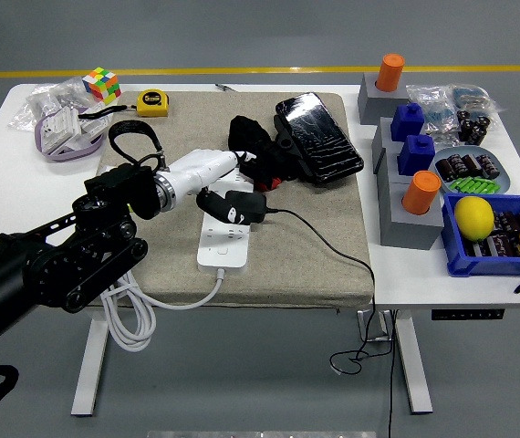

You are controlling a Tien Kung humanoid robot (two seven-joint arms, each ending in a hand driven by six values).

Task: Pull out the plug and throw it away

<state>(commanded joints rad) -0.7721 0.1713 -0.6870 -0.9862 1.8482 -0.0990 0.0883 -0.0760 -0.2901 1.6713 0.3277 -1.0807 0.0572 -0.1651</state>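
A white power strip [223, 245] lies on the beige mat [315, 265] near its front edge. A black plug adapter [244, 206] sits in the strip's middle. Its black cable [333, 248] runs right and drops over the table's front edge. My left arm reaches in from the lower left. Its white hand [216, 194] is over the strip, with dark fingers curled round the adapter's left side. The adapter still looks seated in the strip. My right arm is out of view.
Behind the hand lie a black strap bundle [253, 146] and a flat black device [319, 137]. A Rubik's cube [102, 84], a yellow tape measure [153, 102] and plastic bags [55, 123] are at the back left. Grey blocks [406, 219] and a blue bin [479, 260] with a lemon [473, 217] stand on the right.
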